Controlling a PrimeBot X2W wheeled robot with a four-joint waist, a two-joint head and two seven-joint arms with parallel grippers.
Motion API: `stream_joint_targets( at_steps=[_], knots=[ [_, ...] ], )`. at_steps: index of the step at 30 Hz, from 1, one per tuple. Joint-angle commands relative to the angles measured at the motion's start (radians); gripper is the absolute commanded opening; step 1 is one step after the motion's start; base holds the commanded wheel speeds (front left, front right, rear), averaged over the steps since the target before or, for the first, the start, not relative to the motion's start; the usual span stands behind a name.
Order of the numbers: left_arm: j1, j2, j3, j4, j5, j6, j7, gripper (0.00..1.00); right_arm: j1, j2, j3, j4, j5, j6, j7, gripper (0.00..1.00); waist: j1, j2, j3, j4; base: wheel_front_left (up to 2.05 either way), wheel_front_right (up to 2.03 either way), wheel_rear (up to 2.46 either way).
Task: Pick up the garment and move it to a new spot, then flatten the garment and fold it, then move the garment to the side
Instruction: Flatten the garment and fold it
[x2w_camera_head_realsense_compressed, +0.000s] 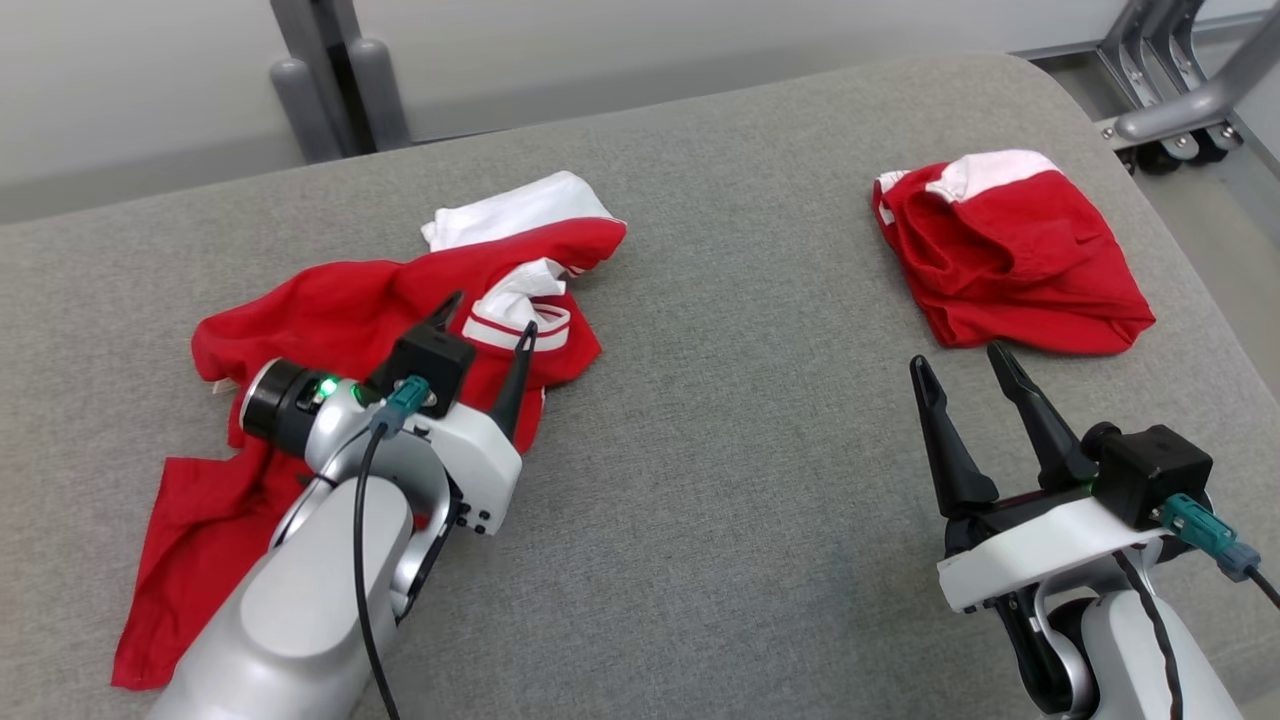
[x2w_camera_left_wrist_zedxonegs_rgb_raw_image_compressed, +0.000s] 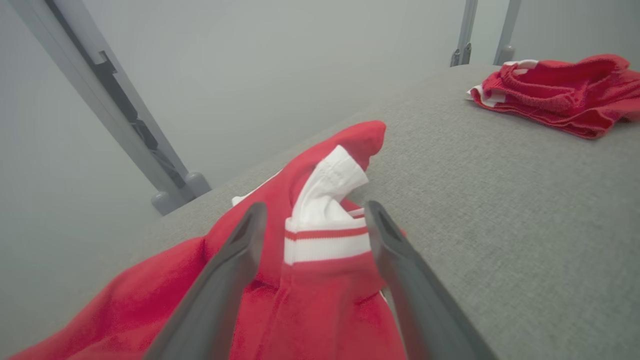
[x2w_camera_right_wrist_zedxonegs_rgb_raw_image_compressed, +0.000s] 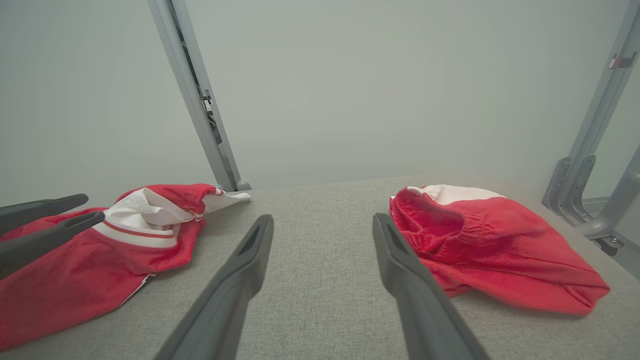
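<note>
A crumpled red garment (x2w_camera_head_realsense_compressed: 330, 310) with white striped trim lies on the left of the grey padded table (x2w_camera_head_realsense_compressed: 740, 420). My left gripper (x2w_camera_head_realsense_compressed: 490, 318) hovers open over its striped collar, one finger on each side of the trim and nothing gripped; the left wrist view shows the same garment (x2w_camera_left_wrist_zedxonegs_rgb_raw_image_compressed: 320, 300) between the spread fingers of that gripper (x2w_camera_left_wrist_zedxonegs_rgb_raw_image_compressed: 316, 210). My right gripper (x2w_camera_head_realsense_compressed: 958, 360) stands open above bare table at the lower right, just short of a second red garment. In the right wrist view this gripper (x2w_camera_right_wrist_zedxonegs_rgb_raw_image_compressed: 324, 220) points between the crumpled garment (x2w_camera_right_wrist_zedxonegs_rgb_raw_image_compressed: 75, 270) and the other one.
A second red and white garment (x2w_camera_head_realsense_compressed: 1020, 260), bunched into a compact pile, lies at the table's far right, also seen as a red pile (x2w_camera_right_wrist_zedxonegs_rgb_raw_image_compressed: 490, 240). Grey metal posts (x2w_camera_head_realsense_compressed: 330, 80) stand behind the table. A wheeled frame (x2w_camera_head_realsense_compressed: 1180, 100) sits past the right edge.
</note>
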Motion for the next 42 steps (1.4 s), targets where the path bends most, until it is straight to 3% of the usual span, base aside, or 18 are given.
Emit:
stream_joint_targets(
  at_steps=[1,6,7,8,9,11,19,26,42],
  knots=[
    [-0.030,0.000,-0.003,0.031,0.003,-0.008,-0.004,1.00,-0.010,-0.006,-0.002,0.000,0.007,0.000,-0.010,1.00,0.0000,0.0000,0.010,-0.010,0.00,0.00,0.00],
    [-0.086,-0.026,-0.001,0.141,-0.013,-0.026,-0.020,0.96,-0.017,-0.006,0.003,0.005,0.011,0.000,-0.019,1.00,0.0000,0.0000,0.019,-0.020,0.00,0.00,0.00],
    [-0.093,-0.031,-0.003,0.160,-0.011,-0.032,-0.025,0.76,-0.018,-0.006,0.002,0.006,0.012,0.000,-0.020,1.00,0.0000,0.0000,0.020,-0.020,0.00,0.00,0.00],
    [-0.099,-0.035,-0.005,0.176,-0.011,-0.034,-0.032,0.41,-0.018,-0.006,0.001,0.008,0.011,0.000,-0.021,1.00,0.0000,0.0000,0.019,-0.020,0.00,0.00,0.00],
    [-0.104,-0.042,-0.009,0.190,-0.009,-0.036,-0.038,0.18,-0.018,-0.006,-0.001,0.011,0.010,0.000,-0.021,1.00,0.0000,0.0000,0.019,-0.018,0.00,0.00,0.00],
    [-0.109,-0.056,-0.017,0.211,-0.007,-0.043,-0.053,0.00,-0.017,-0.006,-0.005,0.015,0.007,0.000,-0.022,1.00,0.0000,0.0000,0.016,-0.014,0.00,0.00,0.00],
    [-0.103,-0.091,-0.045,0.252,-0.006,-0.051,-0.094,0.00,-0.016,-0.006,0.000,0.023,0.009,0.000,-0.022,1.00,0.0000,0.0000,-0.001,0.000,0.00,0.00,0.00],
    [-0.130,-0.109,-0.070,0.222,0.029,-0.026,-0.155,0.00,-0.013,-0.006,0.008,0.026,0.011,0.000,-0.019,1.00,0.0000,0.0000,-0.014,0.000,0.00,0.00,0.00],
    [-0.003,-0.158,-0.275,0.231,0.036,-0.059,-0.172,0.00,-0.008,-0.006,0.003,0.037,0.016,0.000,-0.028,1.00,0.0000,0.0000,-0.011,-0.014,0.00,0.00,0.00]
  ],
)
